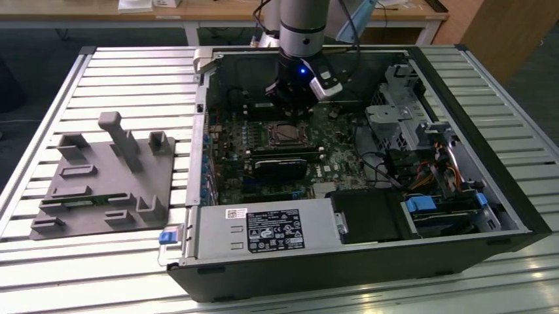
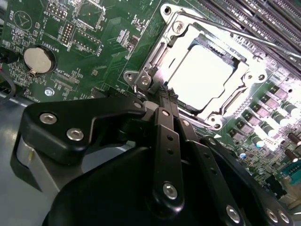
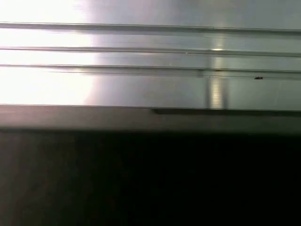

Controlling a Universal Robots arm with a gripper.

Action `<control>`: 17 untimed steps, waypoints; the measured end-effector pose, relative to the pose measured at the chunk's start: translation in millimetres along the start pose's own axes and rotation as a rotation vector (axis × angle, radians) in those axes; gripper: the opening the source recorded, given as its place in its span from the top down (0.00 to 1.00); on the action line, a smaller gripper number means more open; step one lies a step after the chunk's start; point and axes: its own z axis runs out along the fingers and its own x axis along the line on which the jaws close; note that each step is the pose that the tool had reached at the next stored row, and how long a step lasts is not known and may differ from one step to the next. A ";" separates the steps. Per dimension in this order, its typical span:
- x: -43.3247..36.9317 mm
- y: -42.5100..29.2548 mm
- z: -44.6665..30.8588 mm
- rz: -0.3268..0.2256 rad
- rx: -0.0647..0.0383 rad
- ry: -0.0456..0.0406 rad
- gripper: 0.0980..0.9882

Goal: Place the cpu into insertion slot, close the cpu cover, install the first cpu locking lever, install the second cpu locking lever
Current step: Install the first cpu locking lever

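Note:
The cpu lies flat in the insertion slot, its silver top glaring in the second wrist view. The cpu cover, a silver frame, lies down around it. A thin locking lever runs along the far side of the socket. My gripper has its black fingers pressed together, and their tips sit at the socket's corner beside a screw. Nothing shows between the fingers. In the exterior view the gripper hangs just behind the socket inside the open computer case.
The case walls ring the motherboard. A silver-grey power supply box with a black label fills the front, and a drive cage with cables stands at the exterior view's right. A grey fixture plate rests on the slatted table. A coin battery sits beside the socket.

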 end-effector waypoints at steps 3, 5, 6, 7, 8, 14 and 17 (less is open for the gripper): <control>-0.4 0.9 1.1 0.000 0.001 0.0001 0.98; -0.9 1.1 1.8 -0.001 -0.002 0.0001 0.98; -1.1 1.4 2.2 -0.001 -0.005 0.0000 0.98; -1.3 1.6 2.4 -0.001 -0.007 -0.0001 0.98; -1.5 1.8 2.7 -0.002 -0.010 -0.0003 0.98; -1.6 2.2 1.6 -0.005 -0.021 0.0003 0.98; -2.1 2.8 -2.1 -0.005 -0.024 -0.0018 0.98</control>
